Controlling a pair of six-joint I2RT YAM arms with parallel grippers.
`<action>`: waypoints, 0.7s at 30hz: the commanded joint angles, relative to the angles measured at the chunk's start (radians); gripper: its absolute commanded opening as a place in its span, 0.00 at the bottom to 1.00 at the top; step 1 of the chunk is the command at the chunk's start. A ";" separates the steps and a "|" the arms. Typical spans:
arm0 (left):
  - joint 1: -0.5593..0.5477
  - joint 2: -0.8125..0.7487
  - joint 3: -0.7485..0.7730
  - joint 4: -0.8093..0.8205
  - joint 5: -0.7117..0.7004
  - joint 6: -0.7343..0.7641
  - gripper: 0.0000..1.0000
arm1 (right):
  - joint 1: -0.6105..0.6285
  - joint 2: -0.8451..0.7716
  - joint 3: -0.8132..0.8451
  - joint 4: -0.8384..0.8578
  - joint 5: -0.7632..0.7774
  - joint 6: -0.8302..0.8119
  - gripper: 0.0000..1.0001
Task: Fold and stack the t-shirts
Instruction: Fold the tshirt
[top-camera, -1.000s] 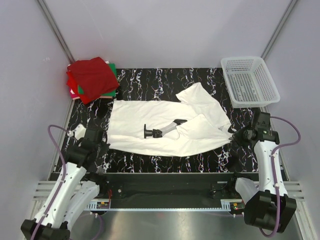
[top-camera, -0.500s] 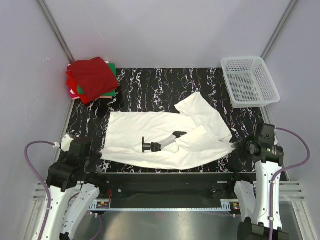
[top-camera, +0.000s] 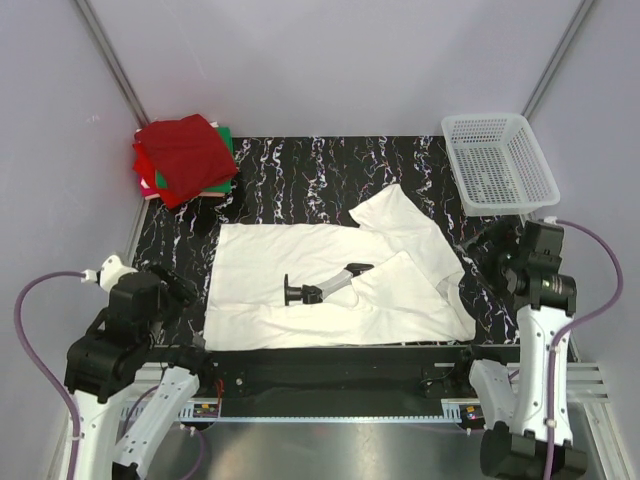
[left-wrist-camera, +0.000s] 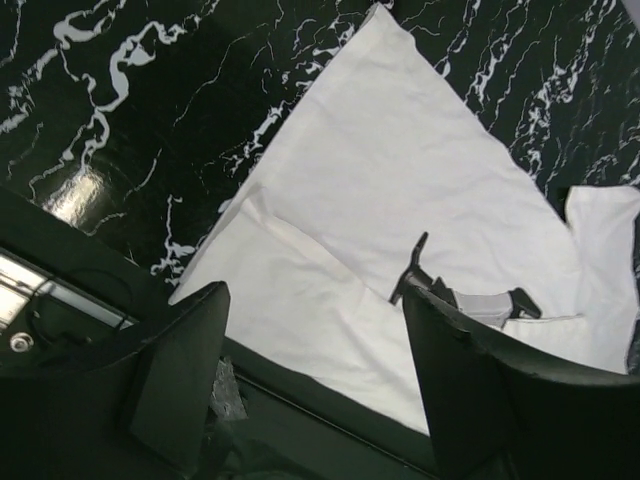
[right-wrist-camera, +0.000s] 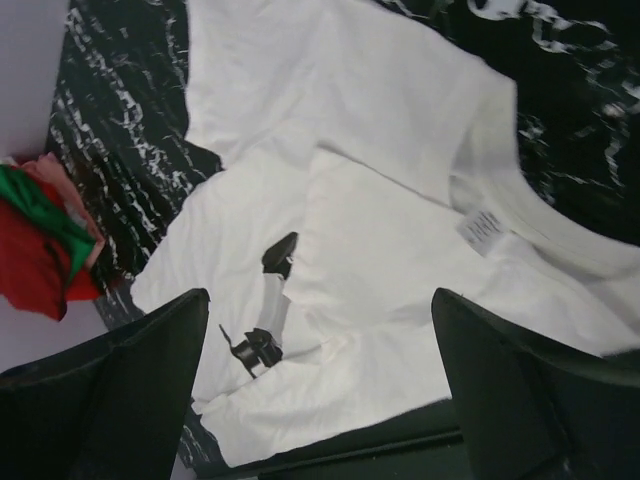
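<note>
The left end effector (left-wrist-camera: 312, 296) and right end effector (right-wrist-camera: 320, 300), both wide open and empty, have drawn back off the white t-shirt (top-camera: 330, 275), now still partly folded over itself nearer the front edge of the worktop (top-camera: 300, 165), so straightening isn't done and opening out the flap comes next.

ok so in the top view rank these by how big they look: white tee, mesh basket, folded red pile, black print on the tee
1. white tee, clearly largest
2. mesh basket and folded red pile: about alike, not ranked
3. black print, smallest
</note>
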 joint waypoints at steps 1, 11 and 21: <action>0.003 0.062 0.013 0.126 -0.039 0.192 0.76 | 0.043 0.158 0.007 0.322 -0.281 -0.047 1.00; 0.003 0.048 -0.009 0.201 -0.106 0.298 0.82 | 0.273 0.923 0.616 0.331 -0.143 -0.222 0.99; 0.011 0.053 -0.036 0.261 -0.091 0.313 0.85 | 0.304 1.528 1.226 0.194 -0.048 -0.317 0.81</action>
